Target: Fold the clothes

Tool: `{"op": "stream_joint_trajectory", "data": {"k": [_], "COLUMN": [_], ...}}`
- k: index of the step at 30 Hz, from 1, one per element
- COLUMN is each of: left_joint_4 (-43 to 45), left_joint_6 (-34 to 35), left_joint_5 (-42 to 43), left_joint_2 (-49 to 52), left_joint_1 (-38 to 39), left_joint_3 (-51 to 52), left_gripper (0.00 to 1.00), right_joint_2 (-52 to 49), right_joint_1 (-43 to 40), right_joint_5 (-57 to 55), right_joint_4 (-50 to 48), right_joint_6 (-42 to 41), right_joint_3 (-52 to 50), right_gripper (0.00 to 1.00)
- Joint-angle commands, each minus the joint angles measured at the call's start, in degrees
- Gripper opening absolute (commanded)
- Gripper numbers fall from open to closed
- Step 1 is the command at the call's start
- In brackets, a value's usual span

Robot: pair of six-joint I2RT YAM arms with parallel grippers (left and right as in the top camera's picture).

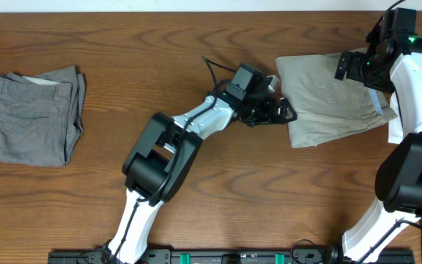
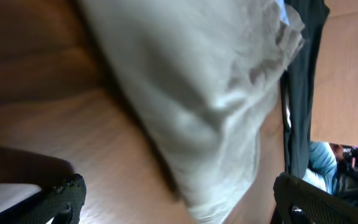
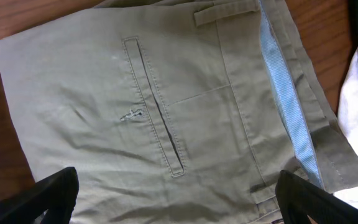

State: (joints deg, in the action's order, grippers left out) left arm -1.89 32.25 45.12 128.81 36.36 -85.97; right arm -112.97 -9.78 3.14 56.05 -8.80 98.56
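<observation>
Overhead shows a folded khaki pair of shorts (image 1: 328, 103) lying at the far right of the wooden counter (image 1: 269, 198), with a folded grey pair (image 1: 28, 117) well apart at the left edge. The left arm (image 1: 196, 121) reaches across, and the left jaws stand wide at the khaki pair's left edge, holding nothing; whether they touch the cloth I cannot tell. The right arm (image 1: 416, 81) hangs over that pair's right side, the right jaws wide and empty. Its wrist view looks down on a back pocket (image 3: 157, 112), a belt loop (image 3: 225, 11) and the waistband's pale blue lining (image 3: 284, 93).
</observation>
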Motion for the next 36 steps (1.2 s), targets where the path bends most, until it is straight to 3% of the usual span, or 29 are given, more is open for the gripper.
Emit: {"op": "stream_joint_trajectory", "data": {"k": [1, 9, 14, 16, 19, 21, 22, 30, 36], "left_joint_4": [0.96, 2.16, 5.97, 6.14, 6.34, 6.19, 6.01, 1.09, -11.96], "left_joint_6": [1.33, 1.51, 1.51, 1.46, 1.49, 1.46, 1.46, 1.46, -3.13], "left_joint_5": [-0.90, -4.68, -4.61, -4.68, -4.68, -4.68, -4.66, -1.55, -1.18], "left_joint_2": [0.24, 1.53, 3.93, 4.22, 4.22, 4.22, 4.22, 3.87, 0.15], "left_joint_1": [1.86, 4.33, 4.87, 4.87, 4.76, 4.68, 4.57, -0.35, -9.09], "left_joint_3": [-0.17, -0.17, -0.17, -0.17, -0.17, -0.17, -0.17, -0.17, -0.17], "left_gripper": [0.98, 0.99, 0.84, 0.68, 0.30, 0.11, 0.06, 0.06, 0.06], "right_joint_2": [1.64, 1.64, 1.64, 1.64, 1.64, 1.64, 1.64, 1.64, 1.64], "right_joint_1": [-0.22, -0.22, -0.22, -0.22, -0.22, -0.22, -0.22, -0.15, 0.96], "right_joint_5": [0.37, 0.37, 0.37, 0.37, 0.35, 0.35, 0.35, 0.35, 0.37], "right_joint_4": [0.20, 1.20, 1.51, 1.70, 2.01, 2.01, 2.03, 2.69, 2.71], "right_joint_6": [-0.57, -0.57, -0.57, -0.57, -0.57, -0.57, -0.57, -0.57, -0.57], "right_joint_3": [1.18, 1.18, 1.18, 1.18, 1.18, 1.18, 1.18, 1.18, 0.96], "right_gripper": [0.99, 0.99, 0.99, 0.99, 0.99, 0.99, 0.99, 0.98, 0.98]}}
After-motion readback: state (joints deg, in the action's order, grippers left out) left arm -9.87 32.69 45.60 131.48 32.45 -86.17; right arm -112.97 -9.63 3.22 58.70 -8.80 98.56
